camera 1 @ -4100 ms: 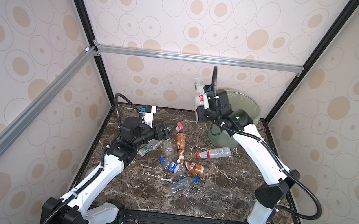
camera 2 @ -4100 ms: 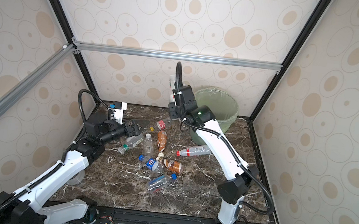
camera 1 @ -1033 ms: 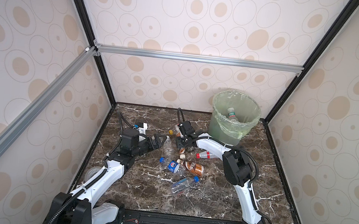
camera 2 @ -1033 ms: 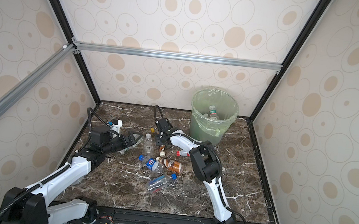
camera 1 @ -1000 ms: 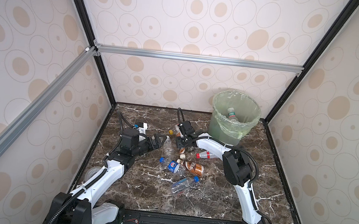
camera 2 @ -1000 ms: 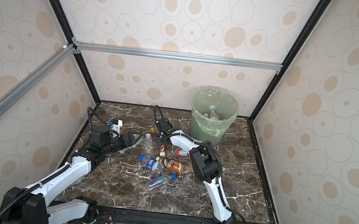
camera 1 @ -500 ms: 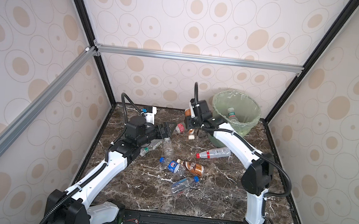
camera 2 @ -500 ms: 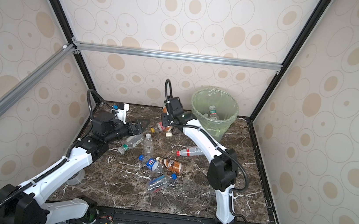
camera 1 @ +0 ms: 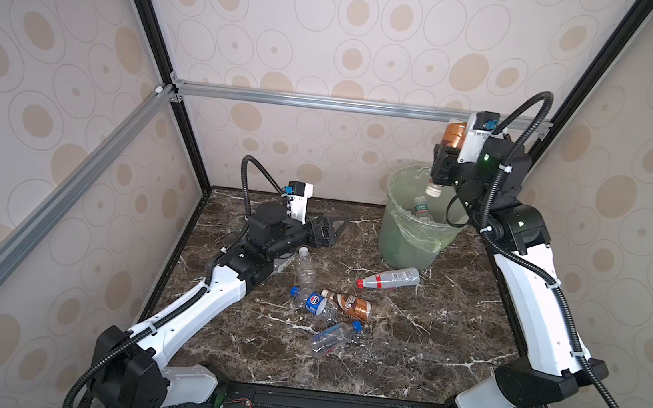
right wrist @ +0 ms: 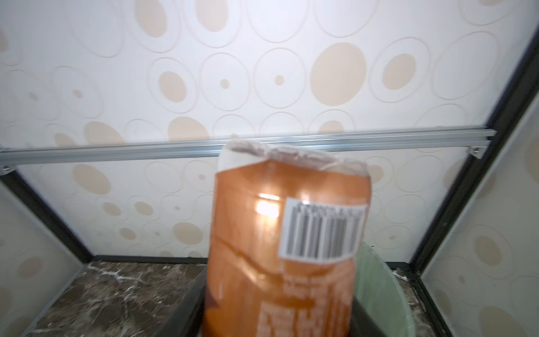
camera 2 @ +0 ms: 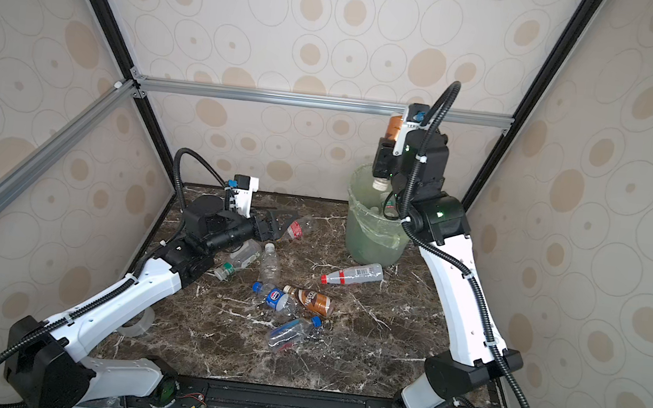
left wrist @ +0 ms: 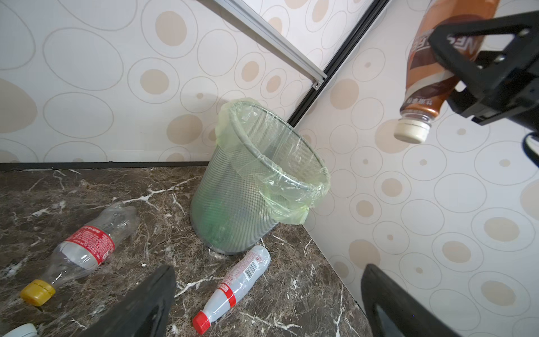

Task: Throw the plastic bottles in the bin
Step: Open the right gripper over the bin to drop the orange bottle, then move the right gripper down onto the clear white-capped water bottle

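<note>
My right gripper [camera 1: 444, 164] is shut on a brown-wrapped bottle [camera 1: 453, 132], held cap down just above the rim of the bin [camera 1: 417, 234]; the same bottle [left wrist: 428, 67] shows in the left wrist view. Another bottle [camera 1: 420, 207] lies inside the bin. My left gripper [camera 1: 334, 229] hangs open and empty, high over the back of the table. Below it lies a red-labelled, yellow-capped bottle [left wrist: 87, 248]. A red-capped clear bottle [camera 1: 389, 279] lies in front of the bin. Mid-table are a second brown bottle [camera 1: 349, 304] and several clear ones [camera 1: 304, 269].
A clear roll of tape [camera 2: 135, 325] lies under the left arm near the table's left edge. One more clear bottle [camera 2: 241, 258] sits half under the left forearm. The bin [camera 2: 372, 227] stands in the back right corner against the walls.
My right gripper has lifted the brown bottle from the back of the table and swung it right, to above the bin. The left gripper stays open, high over the back of the table.
</note>
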